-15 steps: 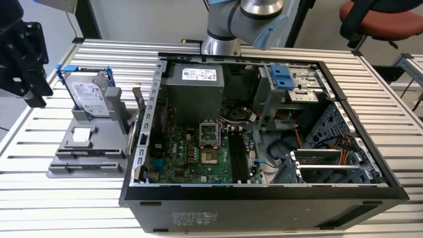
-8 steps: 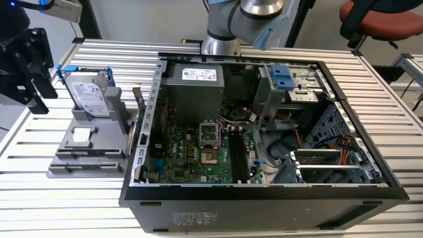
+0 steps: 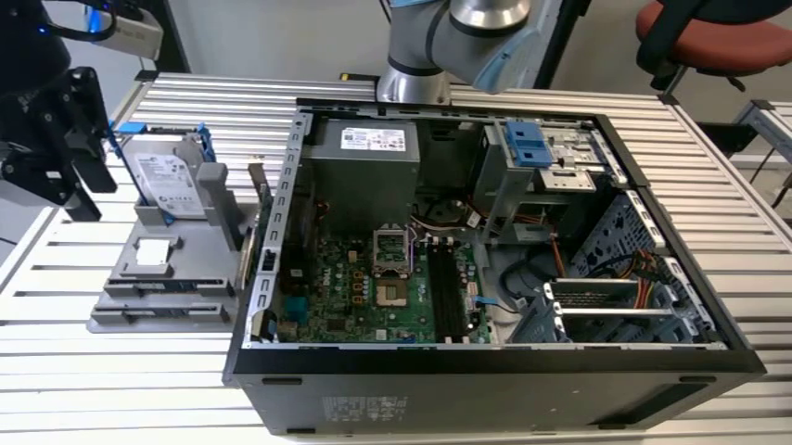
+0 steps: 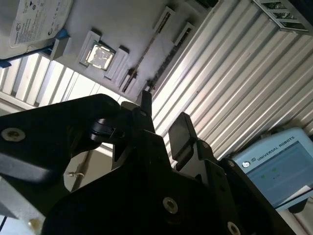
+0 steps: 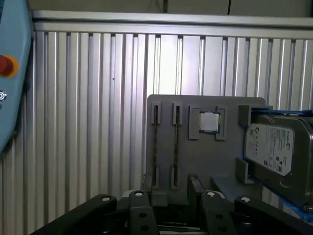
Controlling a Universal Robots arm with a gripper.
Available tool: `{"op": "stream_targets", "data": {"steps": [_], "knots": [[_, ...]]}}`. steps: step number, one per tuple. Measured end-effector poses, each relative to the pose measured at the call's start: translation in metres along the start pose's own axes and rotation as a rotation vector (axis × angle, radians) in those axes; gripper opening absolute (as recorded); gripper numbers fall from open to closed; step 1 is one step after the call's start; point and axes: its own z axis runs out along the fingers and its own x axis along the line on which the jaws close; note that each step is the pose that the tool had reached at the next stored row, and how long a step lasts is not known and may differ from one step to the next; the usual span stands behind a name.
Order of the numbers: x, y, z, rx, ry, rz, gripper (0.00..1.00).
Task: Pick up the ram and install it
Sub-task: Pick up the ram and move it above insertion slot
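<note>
A slatted metal table (image 3: 111, 371) carries an open computer case (image 3: 495, 371). Its green motherboard (image 3: 334, 278) is exposed and lies well apart from the jaws. The robot arm (image 3: 427, 37) rises behind the case (its base stands at the table's far edge in the exterior view). A gray holder (image 5: 195, 161) lies on the table ahead of the jaws, just beside the case's wall on the exterior view's left. A silver hard drive (image 5: 274, 147) in a blue frame is propped at a tilt on the holder, off to one side of the jaws. The black gripper (image 5: 171, 188) hovers above the table near the holder, its jaws spread with nothing between them. The ram (image 5: 155, 144) stands on edge in a long slot of the holder, seen as a thin dark line. It lies just beyond the fingertips and is not gripped. A square silver processor chip (image 5: 209, 122) sits in its own recess, between the slots and the hard drive.
</note>
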Motion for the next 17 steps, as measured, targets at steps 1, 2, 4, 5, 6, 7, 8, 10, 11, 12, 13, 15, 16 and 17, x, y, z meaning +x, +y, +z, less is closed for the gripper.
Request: {"op": "stream_targets", "data": {"steps": [1, 2, 4, 5, 6, 7, 8, 10, 11, 12, 13, 15, 16, 17], "knots": [[-0.0001, 0.0000, 0.0018, -0.0001, 0.0002, 0.000, 1.00], [-0.0003, 0.0000, 0.0036, 0.0000, 0.0001, 0.000, 1.00], [-0.0011, 0.0000, 0.0072, 0.0000, 0.0001, 0.001, 1.00], [-0.0011, 0.0000, 0.0091, 0.0000, 0.0001, 0.001, 1.00], [-0.0012, 0.0000, 0.0109, -0.0001, 0.0002, 0.001, 1.00], [-0.0013, -0.0001, 0.0127, -0.0001, 0.0002, 0.002, 1.00], [-0.0014, -0.0001, 0.0146, 0.0000, 0.0001, 0.002, 1.00], [-0.0017, -0.0001, 0.0181, -0.0001, 0.0001, 0.002, 1.00], [-0.0017, -0.0001, 0.0199, 0.0000, 0.0001, 0.002, 1.00], [-0.0018, -0.0001, 0.0218, 0.0000, 0.0001, 0.002, 1.00], [-0.0018, -0.0001, 0.0236, -0.0001, 0.0001, 0.002, 1.00], [-0.0019, -0.0001, 0.0273, -0.0001, 0.0001, 0.003, 1.00], [-0.0019, -0.0001, 0.0292, -0.0001, 0.0001, 0.003, 1.00], [-0.0020, -0.0001, 0.0308, -0.0001, 0.0001, 0.004, 1.00]]}}
